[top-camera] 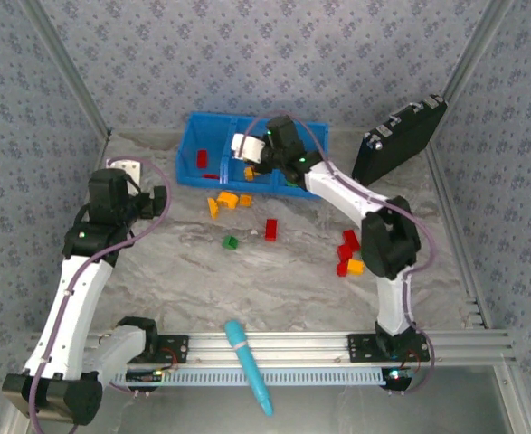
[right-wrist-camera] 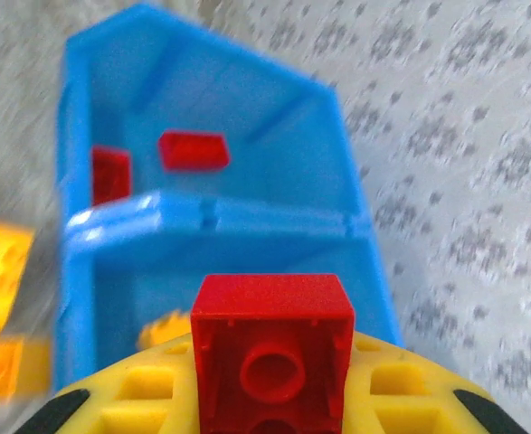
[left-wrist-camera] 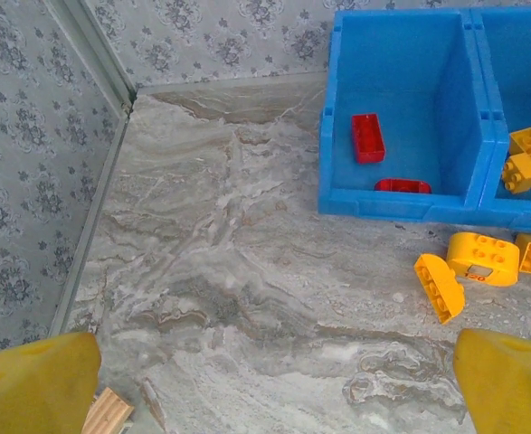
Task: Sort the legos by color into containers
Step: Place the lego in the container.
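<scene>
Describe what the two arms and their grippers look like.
The left arm and right arm share white links, black joint housings and lilac cables. The left gripper and right gripper have yellow fingers; the right's show recessed squares and black patches.

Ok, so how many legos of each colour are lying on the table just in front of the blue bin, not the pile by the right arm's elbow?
Orange-yellow legos: 3
Red lego: 1
Green lego: 1
Total: 5
</scene>
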Available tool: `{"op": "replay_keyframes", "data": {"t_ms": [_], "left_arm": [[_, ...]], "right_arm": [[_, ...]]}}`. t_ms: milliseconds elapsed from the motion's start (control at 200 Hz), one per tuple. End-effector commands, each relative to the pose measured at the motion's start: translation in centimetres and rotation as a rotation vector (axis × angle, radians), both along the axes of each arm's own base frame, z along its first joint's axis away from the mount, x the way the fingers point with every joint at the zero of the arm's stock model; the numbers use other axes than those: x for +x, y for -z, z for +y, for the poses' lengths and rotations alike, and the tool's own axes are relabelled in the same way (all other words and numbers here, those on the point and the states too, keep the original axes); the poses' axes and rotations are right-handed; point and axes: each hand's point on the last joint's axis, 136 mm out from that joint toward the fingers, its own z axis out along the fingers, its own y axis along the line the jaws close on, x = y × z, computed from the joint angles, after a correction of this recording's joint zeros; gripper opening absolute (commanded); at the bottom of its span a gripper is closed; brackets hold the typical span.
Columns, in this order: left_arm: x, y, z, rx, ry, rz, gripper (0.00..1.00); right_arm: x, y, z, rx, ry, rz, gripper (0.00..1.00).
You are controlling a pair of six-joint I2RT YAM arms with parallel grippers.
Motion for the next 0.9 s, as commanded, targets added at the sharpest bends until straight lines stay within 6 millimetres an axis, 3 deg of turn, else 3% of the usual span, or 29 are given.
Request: {"op": "replay_keyframes", "data": {"t_ms": [0,245,375,550,640,785,895], "left_arm": [[0.6,-0.4,0.2,0.017,-0.006,-0.022,1.0],[0.3,0.4,0.4,0.015,-0.011,0.002,1.0],[0.1,1.0,0.3,-0.003,-0.011,0.013,1.0],[0.1,1.6,0.2,-0.023,-0.007,0.032,1.0],[0.2,2.1,0.1,-0.035,-0.008,0.042,1.0],[0.7,5.7,-0.8,-0.14,-0.028,0.139,1.0],[1.3,9.6,-1.9,-0.256,-0.06,0.227,1.0]], "right_arm": [[2.7,-1.5,3.6,0.181,-0.002,-0.086,0.21],[6.0,-0.3,9.1,0.255,-0.032,-0.144,0.28],[6.9,1.1,10.6,0.261,-0.044,-0.144,0.31],[7.3,3.0,11.9,0.268,-0.045,-0.131,0.44],[7.3,3.6,12.3,0.274,-0.043,-0.128,0.55],[7.4,3.1,12.2,0.284,-0.034,-0.139,0.65],[7.1,0.7,11.7,0.283,-0.037,-0.181,0.71]]}}
